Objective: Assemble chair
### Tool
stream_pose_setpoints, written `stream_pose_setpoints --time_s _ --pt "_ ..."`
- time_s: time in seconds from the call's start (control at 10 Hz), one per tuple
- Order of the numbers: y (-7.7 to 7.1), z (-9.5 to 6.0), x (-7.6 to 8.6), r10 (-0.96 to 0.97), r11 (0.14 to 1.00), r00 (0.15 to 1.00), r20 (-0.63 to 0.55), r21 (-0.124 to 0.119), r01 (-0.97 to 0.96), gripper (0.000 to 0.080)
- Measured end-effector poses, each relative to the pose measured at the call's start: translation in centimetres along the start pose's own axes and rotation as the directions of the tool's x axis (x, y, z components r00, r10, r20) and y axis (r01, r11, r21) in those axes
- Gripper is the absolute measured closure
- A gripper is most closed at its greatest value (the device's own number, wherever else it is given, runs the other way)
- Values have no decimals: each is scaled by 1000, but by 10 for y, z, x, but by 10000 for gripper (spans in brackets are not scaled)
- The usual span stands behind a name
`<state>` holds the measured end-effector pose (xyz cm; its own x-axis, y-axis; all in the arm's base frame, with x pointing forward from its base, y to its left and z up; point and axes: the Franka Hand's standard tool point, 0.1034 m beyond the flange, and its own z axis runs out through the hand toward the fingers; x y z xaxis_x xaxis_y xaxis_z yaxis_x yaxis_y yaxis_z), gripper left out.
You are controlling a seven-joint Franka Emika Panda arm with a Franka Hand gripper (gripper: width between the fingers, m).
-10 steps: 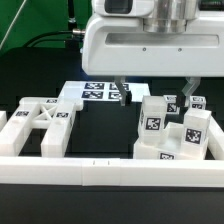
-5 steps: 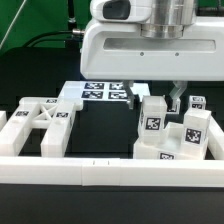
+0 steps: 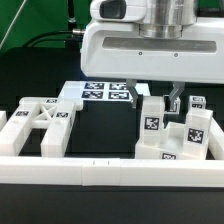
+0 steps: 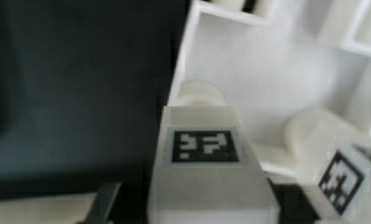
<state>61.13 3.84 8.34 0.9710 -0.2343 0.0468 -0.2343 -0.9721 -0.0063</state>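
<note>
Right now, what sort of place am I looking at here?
Probably a robotics lab test bench: a black tabletop fenced by white border rails, a marker board lying on it, and tagged white chair parts such as the X-braced frame, with a robot arm overhead.

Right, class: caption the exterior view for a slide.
Gripper clamps an upright white block; the X-braced frame lies at the exterior view's left.

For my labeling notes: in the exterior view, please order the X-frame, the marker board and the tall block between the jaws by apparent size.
1. X-frame: clearly largest.
2-3. The marker board and tall block: about alike; the board lies farther back, flat and partly hidden, so I do not rank them.
</note>
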Motion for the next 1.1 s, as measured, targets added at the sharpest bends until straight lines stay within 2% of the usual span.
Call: stream_pose_setpoints --time_s 0.2,0.5,0.6,0.7,0.9,1.1 --pt "-3 1 -1 193 981 981 -7 14 -193 514" --pt "-8 2 0 501 864 865 -13 67 -499 512" --pt "-10 2 1 549 834 836 -13 71 -546 512" --pt "-14 2 1 642 765 767 -9 80 -639 512" --pt "-20 3 0 777 627 629 7 78 -775 512" --pt "-20 3 0 831 553 556 19 81 -829 505"
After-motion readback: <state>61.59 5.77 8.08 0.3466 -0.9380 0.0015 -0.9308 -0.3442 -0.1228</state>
